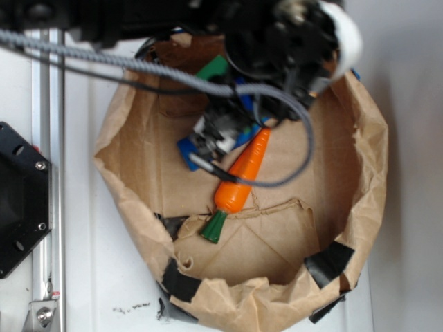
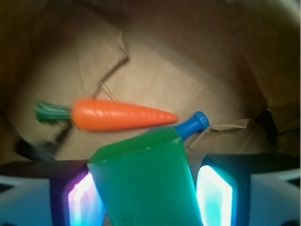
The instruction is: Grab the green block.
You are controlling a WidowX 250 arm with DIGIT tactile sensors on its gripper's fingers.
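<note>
The green block [image 2: 141, 183] fills the space between my gripper's [image 2: 143, 174] two lit pads, tilted, with the pads against its left and right sides. In the exterior view only one corner of the green block [image 1: 213, 68] shows, near the back wall of the bag. The arm [image 1: 291, 41] hides the fingers there. Just beyond the block lie a blue bottle [image 2: 194, 124] and an orange carrot [image 2: 117, 115] with a dark green stem.
Everything sits inside a crumpled brown paper bag [image 1: 367, 159] with raised walls patched with black tape [image 1: 329, 263]. The carrot [image 1: 242, 173] and the blue bottle [image 1: 188, 153] lie mid-bag. A grey cable [image 1: 304, 138] loops over them. A metal rail [image 1: 45, 138] runs along the left.
</note>
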